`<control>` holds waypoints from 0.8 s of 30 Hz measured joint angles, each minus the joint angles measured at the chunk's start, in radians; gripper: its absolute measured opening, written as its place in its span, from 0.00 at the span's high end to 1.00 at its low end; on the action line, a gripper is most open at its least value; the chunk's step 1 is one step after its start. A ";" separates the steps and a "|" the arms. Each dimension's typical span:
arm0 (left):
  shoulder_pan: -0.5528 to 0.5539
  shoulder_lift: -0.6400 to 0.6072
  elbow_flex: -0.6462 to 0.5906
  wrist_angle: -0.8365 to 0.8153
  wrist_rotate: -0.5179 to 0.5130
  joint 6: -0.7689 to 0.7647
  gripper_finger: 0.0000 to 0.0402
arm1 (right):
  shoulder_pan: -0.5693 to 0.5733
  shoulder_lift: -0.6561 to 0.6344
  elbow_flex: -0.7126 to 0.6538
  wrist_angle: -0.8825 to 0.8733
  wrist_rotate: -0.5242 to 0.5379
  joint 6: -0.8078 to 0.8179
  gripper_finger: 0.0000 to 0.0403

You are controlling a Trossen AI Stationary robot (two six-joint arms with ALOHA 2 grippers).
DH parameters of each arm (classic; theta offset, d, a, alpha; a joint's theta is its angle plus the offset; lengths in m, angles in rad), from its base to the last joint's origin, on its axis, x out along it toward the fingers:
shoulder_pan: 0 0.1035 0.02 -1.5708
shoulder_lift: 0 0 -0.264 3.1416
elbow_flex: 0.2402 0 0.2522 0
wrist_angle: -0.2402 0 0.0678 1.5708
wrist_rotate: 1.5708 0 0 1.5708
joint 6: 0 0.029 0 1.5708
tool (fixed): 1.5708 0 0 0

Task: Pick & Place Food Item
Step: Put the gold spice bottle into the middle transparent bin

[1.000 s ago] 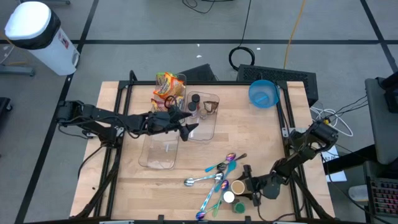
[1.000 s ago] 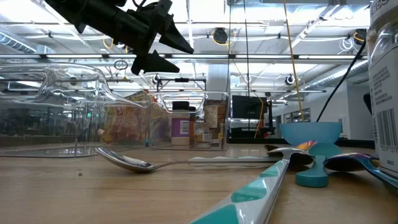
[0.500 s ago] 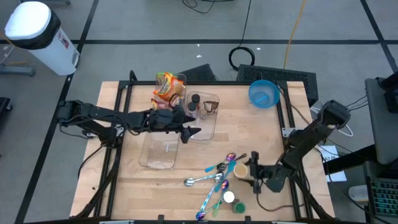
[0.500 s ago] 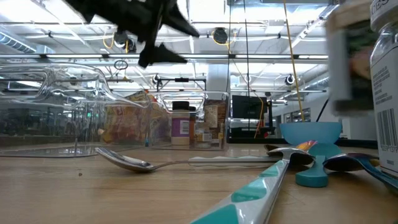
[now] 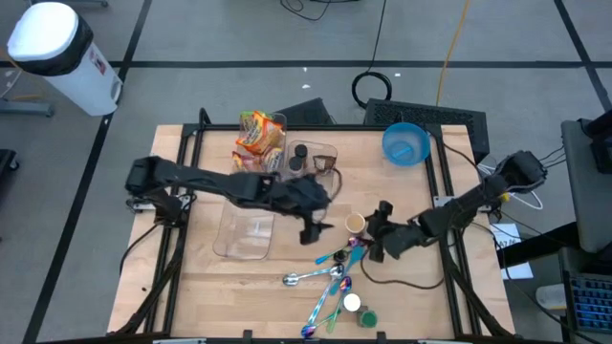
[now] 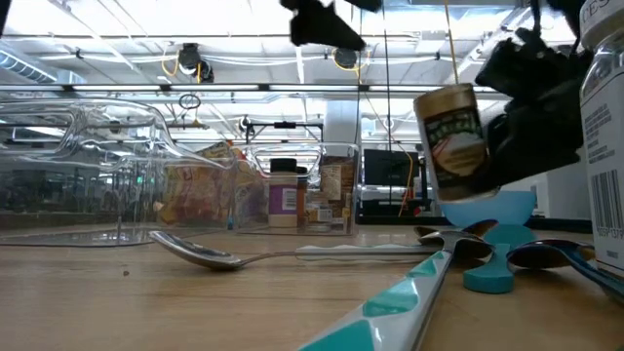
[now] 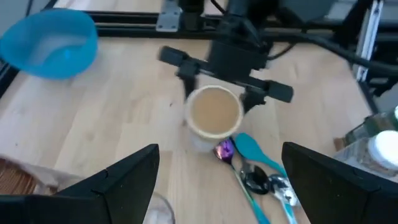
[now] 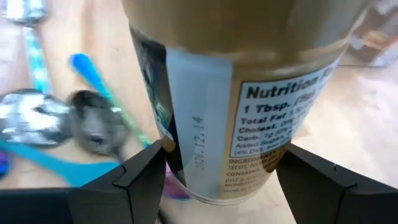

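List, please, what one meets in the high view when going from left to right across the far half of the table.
Snack bag → small bottles in the clear bin → blue bowl.

jar [image 6: 456, 139]: tan lid, black-and-tan label, white nutrition panel | bowl [image 5: 405, 143]: light blue | spoons [image 5: 330, 272]: silver, teal, some iridescent purple | snack bag [image 5: 258, 134]: orange-yellow print | table [image 5: 411, 301]: pale wood | grippers: black
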State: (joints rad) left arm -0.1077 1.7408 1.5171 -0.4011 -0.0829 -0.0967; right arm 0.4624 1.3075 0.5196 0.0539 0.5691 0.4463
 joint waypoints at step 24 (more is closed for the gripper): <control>0.010 0.237 0.044 0.247 0.076 0.076 0.14 | -0.023 0.001 -0.001 0.097 -0.026 -0.107 0.37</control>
State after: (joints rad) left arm -0.0976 1.9778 1.5616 -0.1545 -0.0065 -0.0212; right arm 0.4389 1.3083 0.5190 0.1508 0.5431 0.3389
